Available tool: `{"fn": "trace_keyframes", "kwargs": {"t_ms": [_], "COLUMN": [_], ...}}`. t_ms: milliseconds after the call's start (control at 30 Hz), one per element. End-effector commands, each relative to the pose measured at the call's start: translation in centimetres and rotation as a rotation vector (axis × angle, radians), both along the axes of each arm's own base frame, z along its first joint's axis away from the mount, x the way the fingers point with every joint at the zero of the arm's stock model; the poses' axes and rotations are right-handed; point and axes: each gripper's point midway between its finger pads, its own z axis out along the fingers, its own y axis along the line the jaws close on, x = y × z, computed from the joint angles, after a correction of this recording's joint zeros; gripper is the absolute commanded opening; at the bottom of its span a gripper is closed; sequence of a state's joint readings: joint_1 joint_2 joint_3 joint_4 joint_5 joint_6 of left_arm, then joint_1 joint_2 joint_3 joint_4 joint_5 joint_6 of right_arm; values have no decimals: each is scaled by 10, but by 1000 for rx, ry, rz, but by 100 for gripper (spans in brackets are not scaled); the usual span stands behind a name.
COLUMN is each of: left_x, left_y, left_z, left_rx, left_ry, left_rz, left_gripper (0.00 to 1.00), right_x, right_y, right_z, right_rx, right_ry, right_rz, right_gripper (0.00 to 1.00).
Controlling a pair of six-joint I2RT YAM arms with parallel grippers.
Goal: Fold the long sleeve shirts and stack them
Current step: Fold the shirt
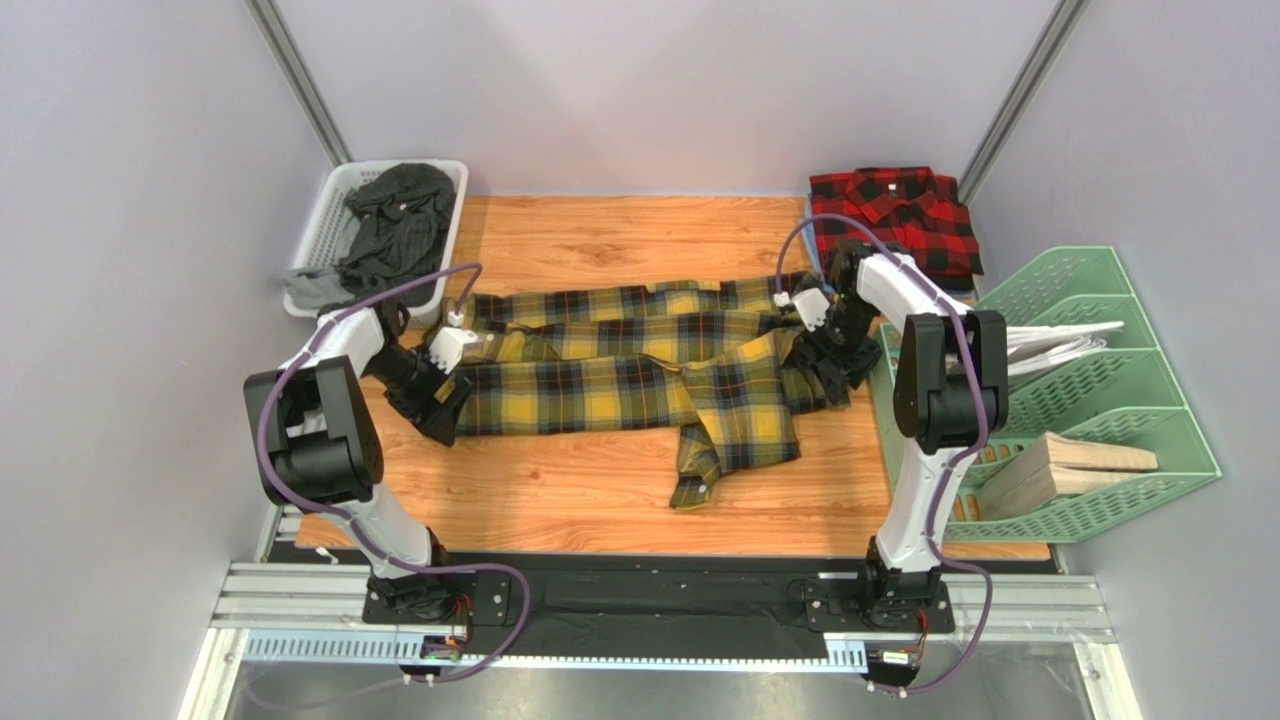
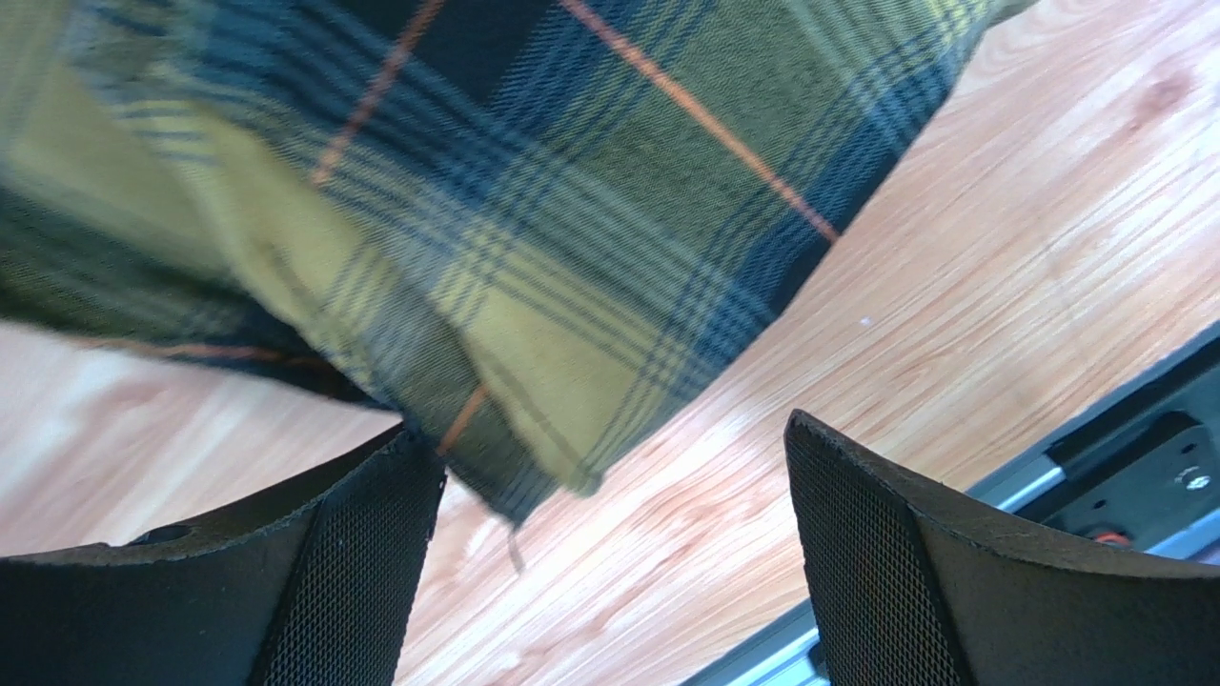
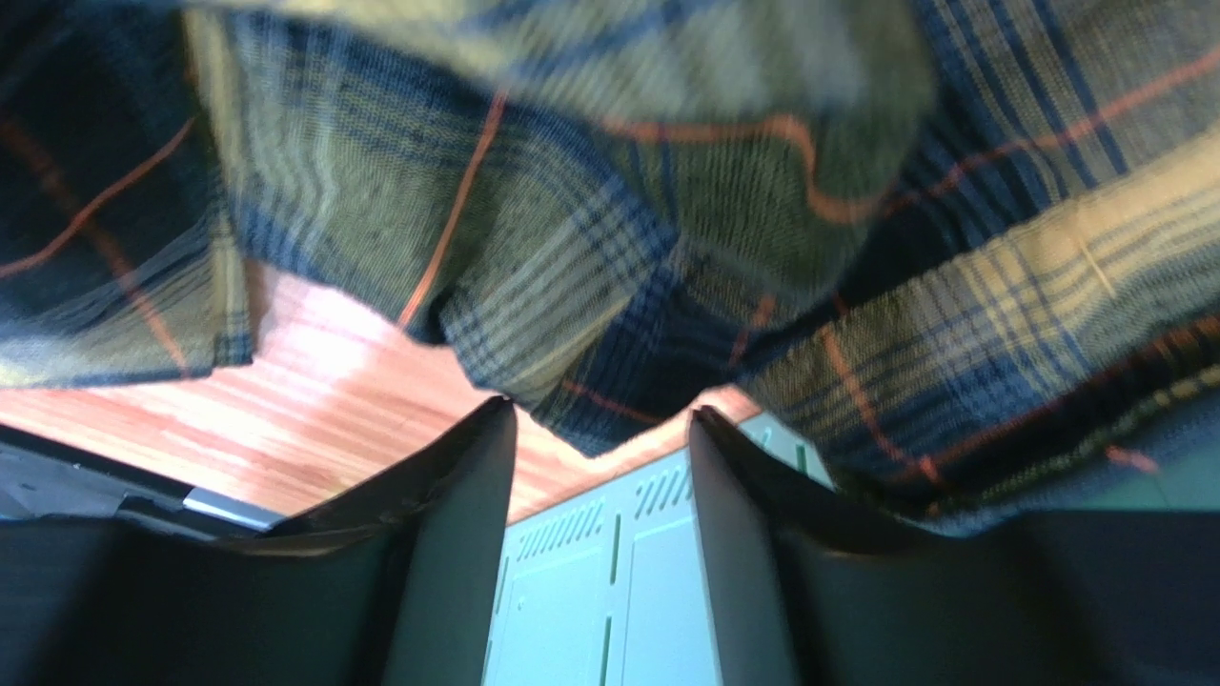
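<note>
The yellow plaid shirt (image 1: 646,375) lies spread out and rumpled across the middle of the wooden table, with one sleeve trailing toward the front. The red plaid shirt (image 1: 894,218) lies folded at the back right corner. My left gripper (image 1: 436,402) is at the yellow shirt's left end. In the left wrist view it (image 2: 616,472) is open, and a corner of the shirt (image 2: 544,286) hangs by the left finger (image 2: 358,572), not pinched. My right gripper (image 1: 842,360) is at the shirt's right end. It (image 3: 602,429) is open, with the cloth (image 3: 602,257) just past its fingertips.
A white basket (image 1: 323,225) holding dark grey clothing stands at the back left. A green file rack (image 1: 1112,390) with papers and a wooden block stands along the right edge and also shows in the right wrist view (image 3: 630,572). A black rail (image 2: 1146,458) runs along the table's front.
</note>
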State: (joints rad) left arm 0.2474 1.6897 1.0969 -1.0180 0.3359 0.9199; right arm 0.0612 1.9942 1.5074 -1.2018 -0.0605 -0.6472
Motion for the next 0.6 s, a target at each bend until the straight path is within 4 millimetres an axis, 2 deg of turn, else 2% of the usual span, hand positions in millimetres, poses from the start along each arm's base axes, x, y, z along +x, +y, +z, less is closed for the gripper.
{"fn": "trace_keyframes", "kwargs": {"t_ms": [0,33,100,133,167,200,233,267,400,433,567], "left_x": [6,5,7,7,5,5,5,1,0,-2,-9], "left_y": [-6,-6,-4,-2,1,4,7,12,24,26,31], "left_z": [-5,-9,-13,-15,-15,-15,-14,-14,-5,-4,4], "left_rx": [-38,-42,-30,-23,-12,-4,6,26,59,63,88], "left_ry": [-33,-25,-19,-11,-4,-5,-4,9,7,13,12], "left_rz": [49,54,57,55,52,37,29,24,-17,-22,-68], "left_gripper": [87,85,69,61,42,34,21,2,0,0,0], "right_x": [8,7,8,7,6,6,4,1,-12,-18,-37], "right_y": [-1,-2,-2,-4,-5,-8,-9,-10,-13,-19,-21], "right_z": [-12,-13,-14,-13,-11,-8,-6,-6,7,11,18], "right_rx": [-14,-15,-17,-23,-28,-40,-44,-48,-54,-85,-84], "right_ry": [-17,-12,-10,-7,-10,-15,-14,-6,9,29,78], "right_rz": [-16,-13,-6,-1,11,18,25,39,69,77,108], "right_gripper": [47,38,24,8,2,0,0,0,0,0,0]}}
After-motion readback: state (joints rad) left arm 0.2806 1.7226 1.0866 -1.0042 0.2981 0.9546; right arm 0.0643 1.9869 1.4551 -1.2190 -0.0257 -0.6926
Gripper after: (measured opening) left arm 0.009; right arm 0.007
